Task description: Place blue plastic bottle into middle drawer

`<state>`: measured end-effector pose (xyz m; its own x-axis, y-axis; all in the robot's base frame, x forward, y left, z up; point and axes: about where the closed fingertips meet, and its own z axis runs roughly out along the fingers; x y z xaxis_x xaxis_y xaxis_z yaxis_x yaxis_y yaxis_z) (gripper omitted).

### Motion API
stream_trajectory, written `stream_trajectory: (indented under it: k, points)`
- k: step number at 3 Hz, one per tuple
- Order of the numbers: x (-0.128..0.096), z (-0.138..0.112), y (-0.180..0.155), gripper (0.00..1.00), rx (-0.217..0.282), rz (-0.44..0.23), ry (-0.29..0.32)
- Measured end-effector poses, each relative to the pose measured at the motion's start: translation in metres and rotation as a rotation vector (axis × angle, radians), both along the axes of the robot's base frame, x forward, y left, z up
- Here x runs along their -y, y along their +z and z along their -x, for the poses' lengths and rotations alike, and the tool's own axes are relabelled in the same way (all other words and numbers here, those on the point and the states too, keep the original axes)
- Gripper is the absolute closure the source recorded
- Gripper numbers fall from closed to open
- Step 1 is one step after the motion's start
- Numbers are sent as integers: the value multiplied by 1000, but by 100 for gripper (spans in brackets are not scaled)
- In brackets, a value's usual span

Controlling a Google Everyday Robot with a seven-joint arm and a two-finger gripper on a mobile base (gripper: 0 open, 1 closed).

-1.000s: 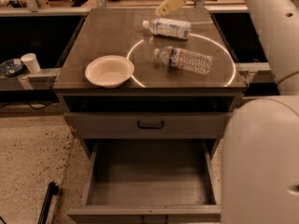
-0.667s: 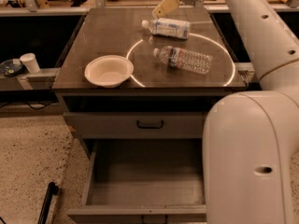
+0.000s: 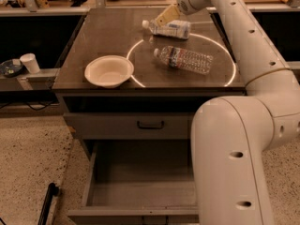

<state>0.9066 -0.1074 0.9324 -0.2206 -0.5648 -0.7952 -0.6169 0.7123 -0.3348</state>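
Down on its side at the far end of the dark brown table top [image 3: 93,55]: the small blue plastic bottle with white cap and white and pale-blue printed label [image 3: 176,30]. Long axis running roughly left to right across the view, cap toward the left, base toward the right. Label wrapped round most of the body, print too small to read. Light by the look of it, and likely to roll if nudged across its axis.

Right over the cap-side half, reaching in from above and behind: the tan gripper [image 3: 165,18] on the white arm [image 3: 243,41]. Touching the bottle or just short of it, cannot tell which. Cannot tell how far open, nor whether anything is held.

Judged from this: a reach for the grasp, best closed across the bottle's short axis.

Nearer the camera and apart: a clear ribbed plastic bottle with narrow red-blue band [image 3: 185,60], also lying down. Further left, a white round bowl [image 3: 108,71]. Under the top, a shut grey drawer front with black bar handle [image 3: 150,124]. Beneath that, the wide shallow grey middle drawer [image 3: 140,193], pulled open, floor bare, well apart from the bottle, lower and toward the camera.
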Motion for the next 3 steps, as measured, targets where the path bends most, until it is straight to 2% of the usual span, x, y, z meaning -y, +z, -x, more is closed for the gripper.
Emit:
stream_trajectory:
  k: [1, 3]
  points:
    - [2, -1, -18, 0, -32, 4, 29]
    - [-1, 20, -53, 0, -158, -7, 109]
